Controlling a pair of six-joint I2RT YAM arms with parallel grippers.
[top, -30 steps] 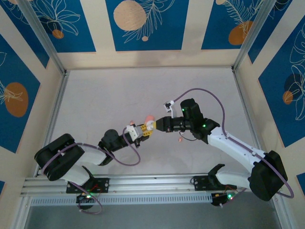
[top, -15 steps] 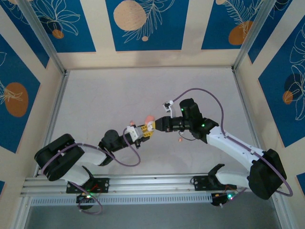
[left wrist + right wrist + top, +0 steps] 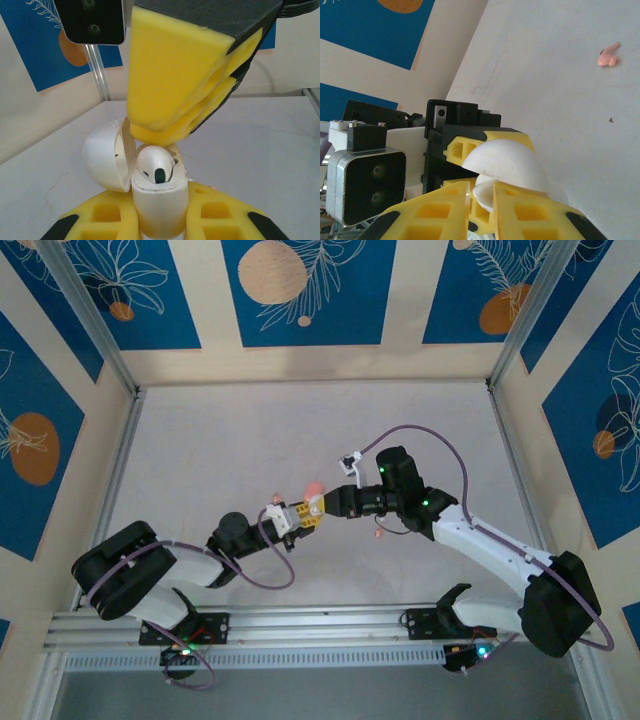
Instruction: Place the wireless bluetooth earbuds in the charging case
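My left gripper [image 3: 160,198] is shut on the charging case [image 3: 161,212], holding it upright with its lid [image 3: 102,160] swung open to the left. The case looks pink from above [image 3: 314,489] and near white in the wrist views. One earbud [image 3: 152,166] sits in the case's mouth. My right gripper [image 3: 159,137] presses down on it from above. In the right wrist view its fingertips [image 3: 481,194] are nearly closed beside that earbud [image 3: 485,192], under the domed lid [image 3: 507,162]. A second earbud [image 3: 608,59] lies loose on the table [image 3: 378,533].
Both grippers meet above the white tabletop [image 3: 250,440] near its middle, left [image 3: 302,512] and right [image 3: 322,503]. Aluminium posts and patterned blue walls [image 3: 300,290] enclose the table. The left wrist camera housing [image 3: 367,182] is close to my right fingers.
The right gripper has hardly moved. The left gripper and the case have stayed put.
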